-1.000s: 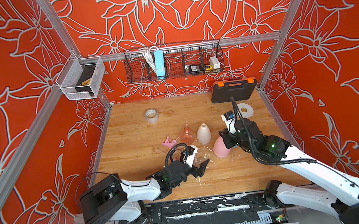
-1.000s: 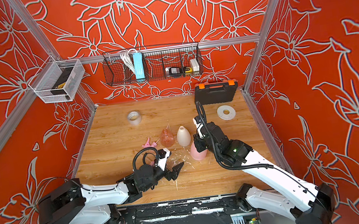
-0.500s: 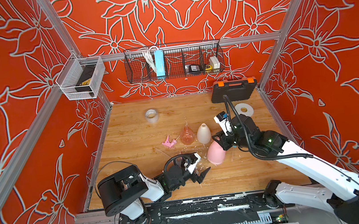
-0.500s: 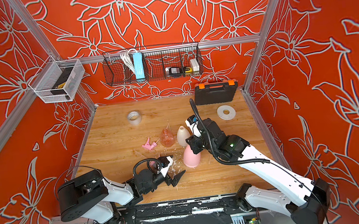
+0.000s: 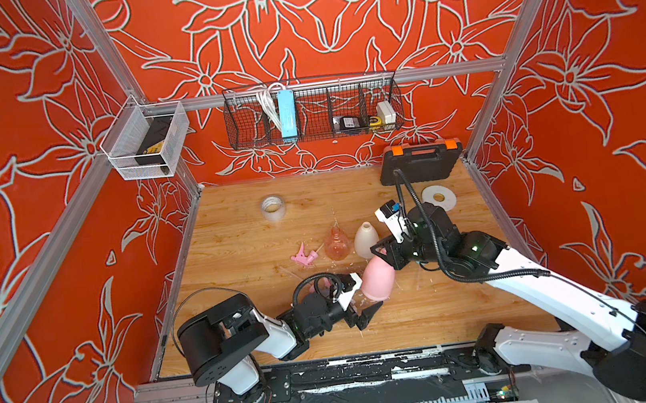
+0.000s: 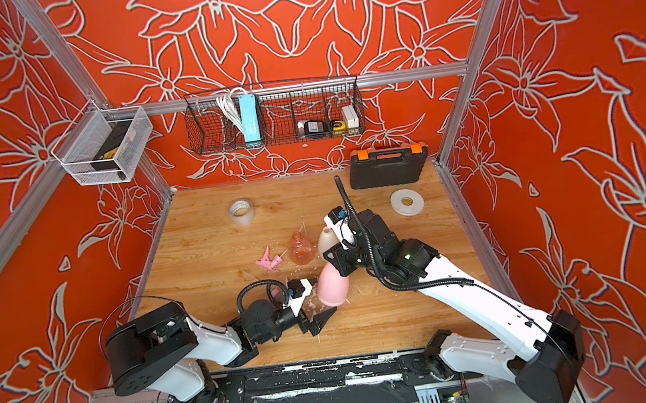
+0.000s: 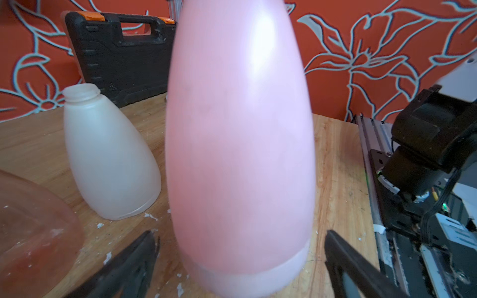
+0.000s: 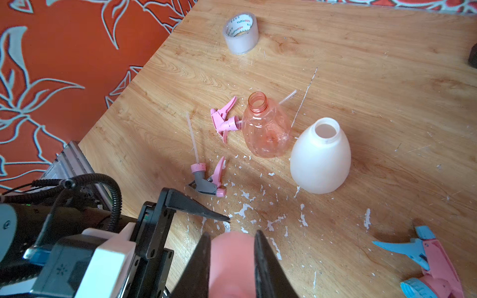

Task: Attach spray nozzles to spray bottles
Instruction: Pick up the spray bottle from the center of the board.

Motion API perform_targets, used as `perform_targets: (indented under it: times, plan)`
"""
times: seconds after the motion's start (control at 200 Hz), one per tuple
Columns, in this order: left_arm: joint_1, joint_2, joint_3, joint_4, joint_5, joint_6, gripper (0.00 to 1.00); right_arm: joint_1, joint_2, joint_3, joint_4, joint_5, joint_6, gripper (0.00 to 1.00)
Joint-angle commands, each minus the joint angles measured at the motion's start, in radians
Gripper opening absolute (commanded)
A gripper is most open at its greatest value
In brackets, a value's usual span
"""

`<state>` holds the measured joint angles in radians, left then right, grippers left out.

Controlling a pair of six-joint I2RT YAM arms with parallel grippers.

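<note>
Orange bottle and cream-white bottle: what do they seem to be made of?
Orange bottle: likely thin tinted plastic, glossy; the table shows through it. Cream-white bottle: probably plastic, matte and nearly opaque; dull highlights, moulded threaded neck.

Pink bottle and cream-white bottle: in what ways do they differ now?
The pink bottle is opaque pink; the cream-white bottle is pale. The right gripper holds the pink bottle by its neck; the cream-white bottle stands ungripped on the table, its open mouth in plain sight. Both are teardrop-shaped.
</note>
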<state>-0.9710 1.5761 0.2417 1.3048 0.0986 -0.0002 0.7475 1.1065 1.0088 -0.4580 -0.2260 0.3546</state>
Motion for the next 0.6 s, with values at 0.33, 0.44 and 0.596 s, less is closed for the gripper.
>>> perform_targets:
  times: [0.33, 0.44, 0.596]
  plan:
    - [0.018, 0.007, 0.007, 0.06, 0.036, -0.015, 0.95, 0.045, 0.018, 0.045, 0.038, -0.012, 0.004, 0.15]
    - [0.02, 0.005, 0.004, 0.063, 0.036, -0.015, 0.92, 0.055, 0.024, 0.048, 0.046, -0.007, 0.007, 0.15]
    - [0.022, -0.008, -0.002, 0.065, 0.041, -0.014, 0.89, 0.064, 0.035, 0.058, 0.047, -0.004, 0.008, 0.15]
